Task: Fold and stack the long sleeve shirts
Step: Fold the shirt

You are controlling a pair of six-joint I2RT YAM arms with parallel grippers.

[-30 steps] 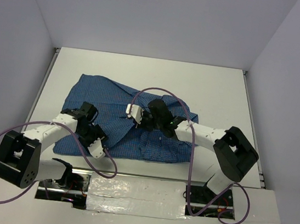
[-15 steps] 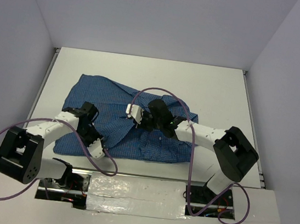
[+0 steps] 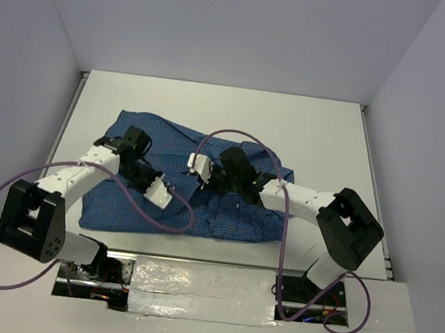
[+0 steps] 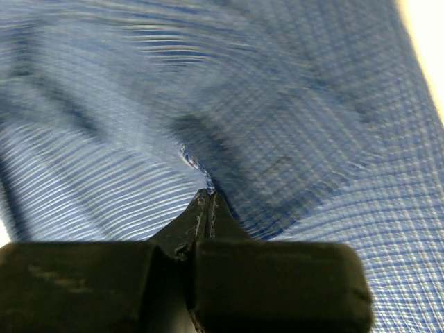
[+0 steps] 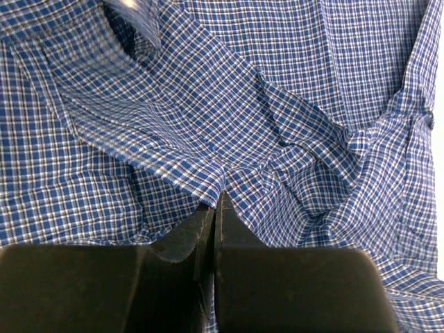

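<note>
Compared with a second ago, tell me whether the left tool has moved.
Yes: the left tool has moved farther from the near edge of the table, toward the middle of the shirt.

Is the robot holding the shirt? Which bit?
Yes. The left end effector pinches a tuft of the shirt in its left half; the right end effector pinches a folded edge near its middle.

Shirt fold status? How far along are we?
Early. Done: nothing clearly folded; the shirt lies rumpled, partly doubled over. In hand: left tool and right tool are each shut on a pinch of its cloth. Remaining: the folds, then stacking; no stack is visible.
</note>
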